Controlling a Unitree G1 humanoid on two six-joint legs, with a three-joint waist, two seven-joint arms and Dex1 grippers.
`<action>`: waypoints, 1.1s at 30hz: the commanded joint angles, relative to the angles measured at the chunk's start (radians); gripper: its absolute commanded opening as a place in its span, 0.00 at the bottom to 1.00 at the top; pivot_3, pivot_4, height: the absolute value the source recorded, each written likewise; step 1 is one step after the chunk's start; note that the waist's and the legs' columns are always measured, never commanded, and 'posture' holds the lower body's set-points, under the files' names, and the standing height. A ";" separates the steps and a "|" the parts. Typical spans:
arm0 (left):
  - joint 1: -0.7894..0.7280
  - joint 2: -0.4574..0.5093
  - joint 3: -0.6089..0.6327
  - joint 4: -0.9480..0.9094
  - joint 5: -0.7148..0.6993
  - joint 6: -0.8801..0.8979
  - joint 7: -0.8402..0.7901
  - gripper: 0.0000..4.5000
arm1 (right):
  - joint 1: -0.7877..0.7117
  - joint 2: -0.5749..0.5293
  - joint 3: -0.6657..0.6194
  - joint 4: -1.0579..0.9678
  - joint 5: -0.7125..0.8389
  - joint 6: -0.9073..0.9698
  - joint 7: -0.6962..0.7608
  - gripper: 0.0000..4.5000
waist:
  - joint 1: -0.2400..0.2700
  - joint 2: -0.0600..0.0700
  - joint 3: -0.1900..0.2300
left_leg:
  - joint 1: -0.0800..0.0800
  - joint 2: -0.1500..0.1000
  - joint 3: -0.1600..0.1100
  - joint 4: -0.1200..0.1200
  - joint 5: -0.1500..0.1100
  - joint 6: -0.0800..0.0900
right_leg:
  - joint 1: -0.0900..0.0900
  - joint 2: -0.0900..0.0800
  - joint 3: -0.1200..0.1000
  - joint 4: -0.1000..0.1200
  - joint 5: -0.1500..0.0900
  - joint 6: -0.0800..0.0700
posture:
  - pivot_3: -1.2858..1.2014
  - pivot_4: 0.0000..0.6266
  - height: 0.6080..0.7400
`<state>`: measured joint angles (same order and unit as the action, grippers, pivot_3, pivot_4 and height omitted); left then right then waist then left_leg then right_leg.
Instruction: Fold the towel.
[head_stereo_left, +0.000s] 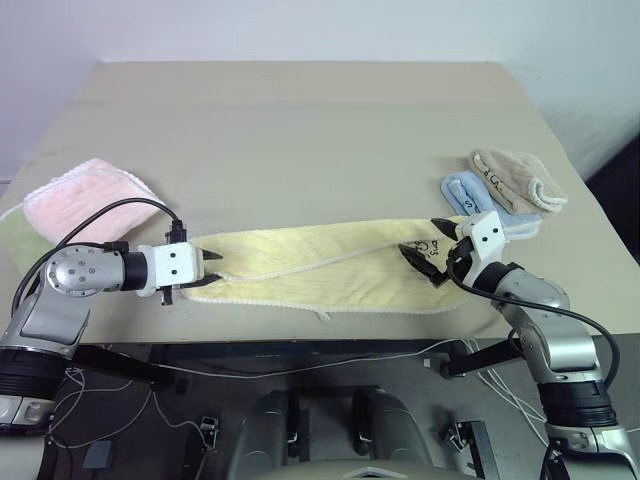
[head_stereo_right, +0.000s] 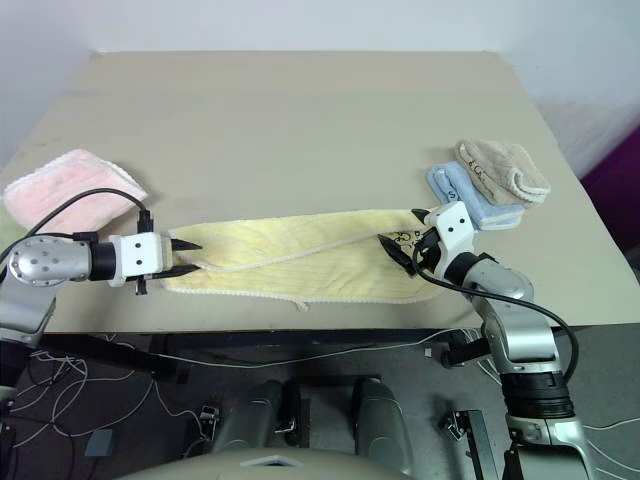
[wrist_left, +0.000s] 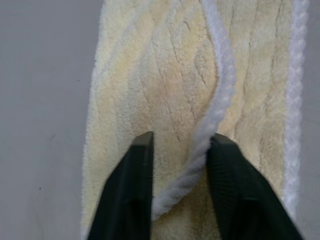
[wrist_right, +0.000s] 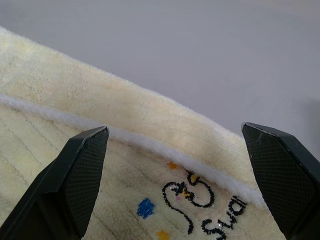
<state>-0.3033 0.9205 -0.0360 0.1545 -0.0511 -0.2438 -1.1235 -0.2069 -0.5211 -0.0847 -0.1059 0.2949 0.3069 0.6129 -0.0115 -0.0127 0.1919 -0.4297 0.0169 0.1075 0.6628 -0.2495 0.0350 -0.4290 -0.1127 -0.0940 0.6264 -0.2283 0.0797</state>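
Left gripper (head_stereo_left: 208, 268): two black fingers (wrist_left: 131, 195) set down at the towel's left end, partly closed, a narrow gap between them; a strip of terry and the whitish edging cord lie in that gap. Whether the fabric is truly pinched cannot be told.
Right gripper (head_stereo_left: 430, 249): two black fingers (wrist_right: 75, 175) spread wide over the towel's right end, above the dark lettering; nothing between them is gripped.
Towel (head_stereo_left: 330, 270): one long pale yellow terry towel, lying flat lengthwise along the near edge of the table, from the left gripper to the right gripper. It is already doubled along its length, the whitish edging running in a wavy line across its top face. Small dark lettering with coloured dots sits at the right end.
Table (head_stereo_left: 300, 130): one beige top, bearing all the cloths.
Other towels, counted: four. One pink towel (head_stereo_left: 85, 195), folded, and one green towel at the left edge, well apart from the yellow one. One light blue towel (head_stereo_left: 470, 195) and one beige towel (head_stereo_left: 518, 180), folded, stacked near the right end, the beige lying partly upon the blue.
Cables: one black cable (head_stereo_left: 110, 215) arching over the left wrist, one (head_stereo_left: 560, 320) by the right forearm.
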 joint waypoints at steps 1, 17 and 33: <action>0.014 -0.003 0.020 -0.035 -0.046 0.007 -0.014 0.08 | -0.023 0.003 -0.016 -0.025 0.000 -0.023 -0.004 1.00 | -0.001 0.000 0.000 | 0.000 0.000 0.000 0.000 0.000 0.000 | 0.000 0.000 0.000 0.000 0.000 0.000 | 0.52 0.24 1.00; -0.024 -0.055 0.176 -0.018 -0.218 0.203 0.070 0.01 | -0.082 -0.290 0.053 0.092 -0.288 -0.233 0.075 1.00 | 0.000 0.000 0.000 | 0.000 -0.001 0.000 0.003 0.000 0.000 | 0.000 -0.001 0.000 0.002 -0.001 0.001 | 0.52 0.24 1.00; 0.010 -0.079 0.168 -0.044 -0.209 0.209 0.101 0.01 | -0.289 -0.344 0.232 0.473 -0.687 -0.606 -0.105 1.00 | -0.002 0.000 0.000 | 0.001 0.000 0.002 0.003 0.003 -0.004 | 0.000 -0.001 0.001 0.003 -0.001 0.002 | 0.52 0.24 1.00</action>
<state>-0.2932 0.8391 0.1078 0.1417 -0.2558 -0.0291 -1.0303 -0.4712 -0.8476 0.1539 0.3609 -0.3709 -0.2708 0.5331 -0.0139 -0.0127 0.1920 -0.4286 0.0164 0.1092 0.6654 -0.2467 0.0306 -0.4287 -0.1133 -0.0925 0.6291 -0.2294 0.0812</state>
